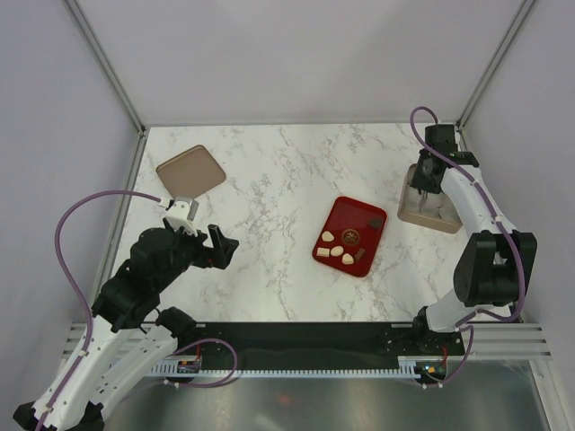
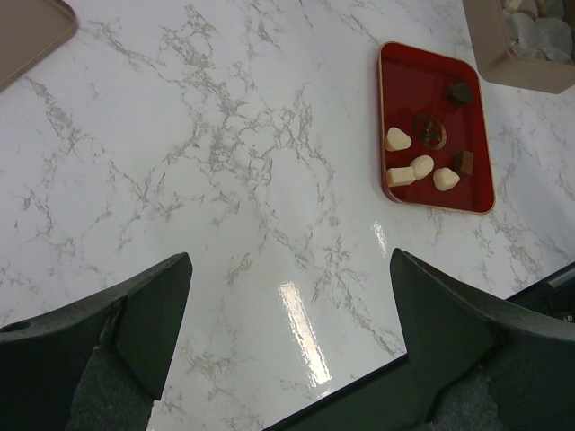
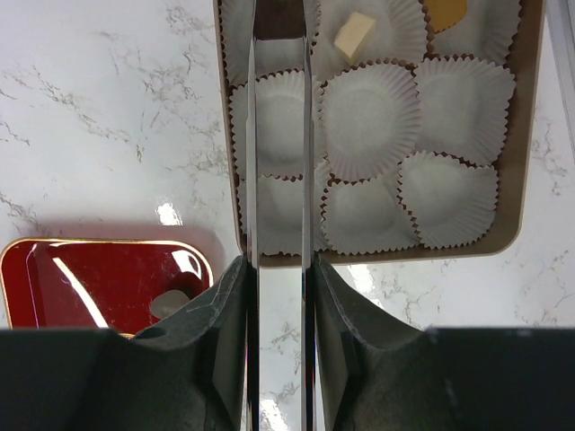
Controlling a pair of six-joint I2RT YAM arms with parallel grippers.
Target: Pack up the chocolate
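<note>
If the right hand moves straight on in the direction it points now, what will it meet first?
Probably a white paper cup in the tan box, just beyond it. The dark chocolate apparently held at its tips would touch first; depth is unclear.

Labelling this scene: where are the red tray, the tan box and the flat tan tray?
red tray (image 1: 352,214): top external view, bare floor at its far end.
tan box (image 3: 530,117): right wrist view, its right wall.
flat tan tray (image 1: 190,172): top external view, its middle.
</note>
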